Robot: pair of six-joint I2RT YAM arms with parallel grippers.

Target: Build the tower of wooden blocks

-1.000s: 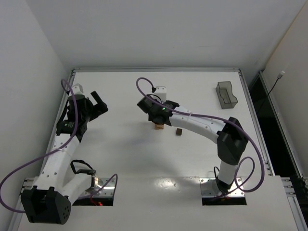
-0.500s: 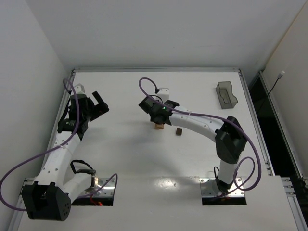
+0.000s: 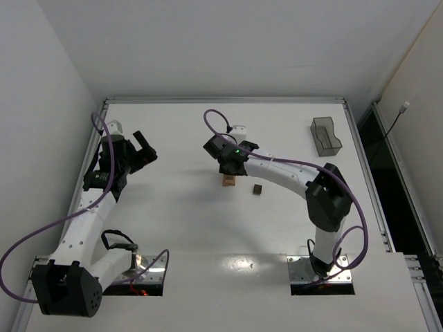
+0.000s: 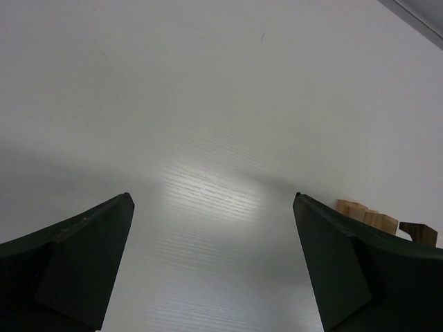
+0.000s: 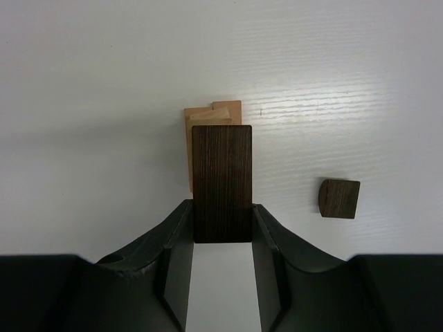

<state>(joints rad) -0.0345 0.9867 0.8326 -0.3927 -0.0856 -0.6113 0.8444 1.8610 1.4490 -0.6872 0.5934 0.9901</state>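
Over the last second the right arm [image 3: 291, 176] has swung its elbow a little and drawn its wrist slightly across the tower [image 3: 228, 182]. The tower itself and the small dark block [image 3: 257, 189] have not shifted, and the left arm [image 3: 90, 200] has barely moved.

The tower stands near the middle of the bench [image 3: 180, 235]. So far it appears to be only a low stack of tan blocks [image 5: 211, 116], their edges a little out of line in the right wrist view. The right jaws are closed on a dark brown oblong [image 5: 221, 183], pinched by its long sides directly over the tower and overlapping the tan blocks; whether it already rests on them cannot be told. By this showing the build is partway. The oblong is not yet released, and the small dark block lies unstacked on the bench, apart from the tower on its right. No other loose blocks are in view.

The oblong has fine straight grain running along its length, with flat matt faces and crisp corners. The tan blocks are pale and smooth. The small dark block is nearly square, with rounded corners on one side. The bench is white, with a faint printed grain and a patch of glare.

Well to the right of the tower and farther back sits a translucent grey bin [image 3: 326, 135]. Well to the left of the tower, the left jaws are spread wide and empty above bare bench.
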